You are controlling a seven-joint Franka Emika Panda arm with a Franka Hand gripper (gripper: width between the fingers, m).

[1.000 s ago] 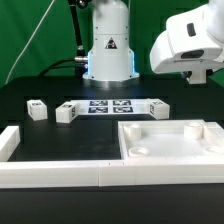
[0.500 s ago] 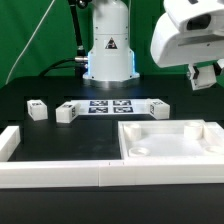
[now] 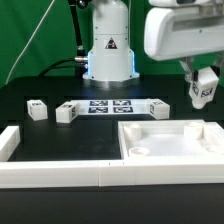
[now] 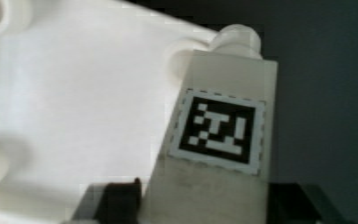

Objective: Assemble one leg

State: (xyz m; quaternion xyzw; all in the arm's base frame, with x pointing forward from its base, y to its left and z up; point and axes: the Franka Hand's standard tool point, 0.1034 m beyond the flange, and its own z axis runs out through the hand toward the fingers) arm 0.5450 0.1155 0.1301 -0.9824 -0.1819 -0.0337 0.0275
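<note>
My gripper [image 3: 205, 82] is shut on a leg [image 3: 205, 90], a small white block with a marker tag. It holds the leg in the air above the far right corner of the large white tray-like piece [image 3: 170, 142]. In the wrist view the leg [image 4: 220, 110] runs away from the gripper [image 4: 202, 205] with its tag facing the camera and a peg at its far end, over the white tray-like piece [image 4: 60, 90]. Three more legs lie on the table: two on the exterior view's left [image 3: 37, 110] [image 3: 66, 112] and one right of the middle [image 3: 160, 108].
The marker board [image 3: 110, 106] lies in front of the robot base [image 3: 108, 50]. A white L-shaped rail [image 3: 60, 172] runs along the front edge and up the exterior view's left.
The gripper has moved slightly toward the exterior view's right with the leg in it; the leg now shows fully above the tray-like piece's far right corner.
</note>
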